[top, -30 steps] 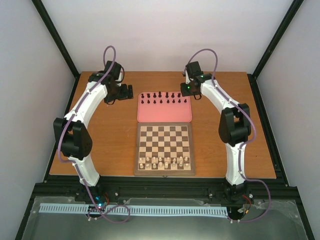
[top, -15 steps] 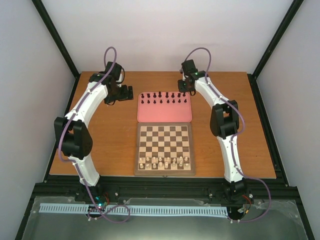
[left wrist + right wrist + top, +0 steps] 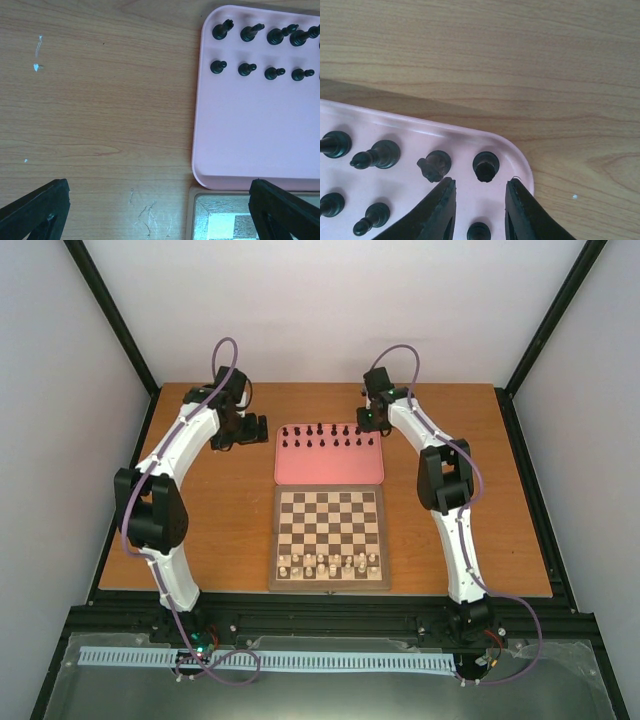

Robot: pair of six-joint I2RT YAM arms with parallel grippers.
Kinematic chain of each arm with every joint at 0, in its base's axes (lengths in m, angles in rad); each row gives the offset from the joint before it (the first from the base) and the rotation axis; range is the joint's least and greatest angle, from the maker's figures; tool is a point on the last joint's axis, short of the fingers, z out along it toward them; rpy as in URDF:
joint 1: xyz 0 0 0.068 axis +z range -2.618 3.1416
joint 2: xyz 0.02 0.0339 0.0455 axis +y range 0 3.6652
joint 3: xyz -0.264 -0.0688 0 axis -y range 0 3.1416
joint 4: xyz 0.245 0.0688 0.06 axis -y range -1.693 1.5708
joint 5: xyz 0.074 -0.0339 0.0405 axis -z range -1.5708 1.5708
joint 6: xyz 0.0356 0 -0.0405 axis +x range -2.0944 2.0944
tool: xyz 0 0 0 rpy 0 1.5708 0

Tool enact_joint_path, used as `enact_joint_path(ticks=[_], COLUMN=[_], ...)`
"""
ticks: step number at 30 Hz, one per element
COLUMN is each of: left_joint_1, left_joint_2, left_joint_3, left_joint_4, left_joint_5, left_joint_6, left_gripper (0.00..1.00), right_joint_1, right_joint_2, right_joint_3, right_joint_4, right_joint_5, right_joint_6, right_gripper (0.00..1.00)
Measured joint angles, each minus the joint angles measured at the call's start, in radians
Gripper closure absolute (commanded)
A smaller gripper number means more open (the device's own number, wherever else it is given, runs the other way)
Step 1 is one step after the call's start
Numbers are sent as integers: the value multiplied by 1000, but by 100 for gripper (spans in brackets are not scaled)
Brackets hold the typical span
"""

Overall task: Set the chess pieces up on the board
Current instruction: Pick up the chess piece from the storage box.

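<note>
Black chess pieces stand in two rows at the far end of the pink tray, which lies just behind the board. My right gripper hovers over the tray's far right corner. In its wrist view the right gripper is open with a narrow gap. A black rook stands just beyond the tips, a knight beside the left finger and a pawn lower in the gap. My left gripper is wide open over bare table left of the tray.
Cream pieces fill the board's two nearest rows. The board's corner touches the tray's near edge. In the left wrist view black pieces line the tray's far end. Black frame posts stand at the table's corners.
The right arm has swung left so its gripper now sits over the tray's far right corner, and its jaws have narrowed. The left arm has barely shifted.
</note>
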Motion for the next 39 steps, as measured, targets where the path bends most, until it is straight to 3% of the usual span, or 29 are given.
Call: enact_joint_path(ticks=[27, 39], left_joint_1=[0, 0], left_joint_2=[17, 24], left_joint_3=[0, 1], left_joint_4=[-3, -9], left_joint_5=[-4, -6], left_joint_6=[0, 1], left_gripper=[0, 0], right_joint_1=[-2, -5], right_joint_2=[91, 111], right_joint_3=[80, 102], right_joint_4=[-19, -17], right_joint_5=[-4, 2], right_joint_6=[21, 35], right_gripper=[72, 88])
